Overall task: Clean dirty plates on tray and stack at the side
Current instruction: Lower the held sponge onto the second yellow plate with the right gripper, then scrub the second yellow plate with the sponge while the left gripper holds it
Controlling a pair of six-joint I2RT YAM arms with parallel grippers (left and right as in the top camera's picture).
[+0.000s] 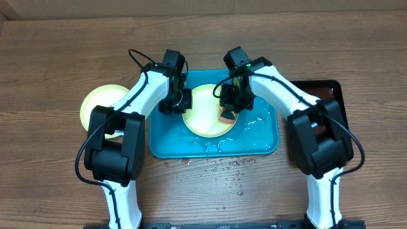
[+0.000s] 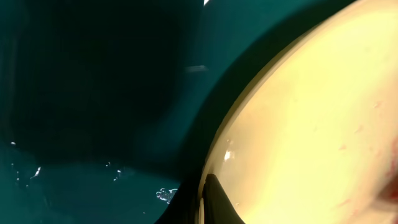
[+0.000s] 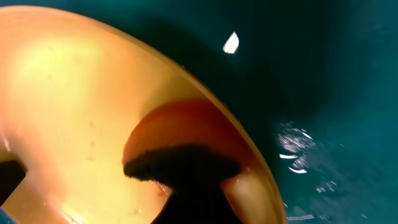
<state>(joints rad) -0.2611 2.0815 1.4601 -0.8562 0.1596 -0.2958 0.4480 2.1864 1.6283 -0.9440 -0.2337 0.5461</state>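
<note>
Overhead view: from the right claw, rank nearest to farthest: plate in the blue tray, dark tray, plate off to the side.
1. Plate in the blue tray, directly under the right gripper.
2. Dark tray, off to the right.
3. Side plate, far left on the table.

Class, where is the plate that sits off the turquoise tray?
In the overhead view, the plate lies on the wooden table just left of the turquoise tray, on the robot's left side.
</note>
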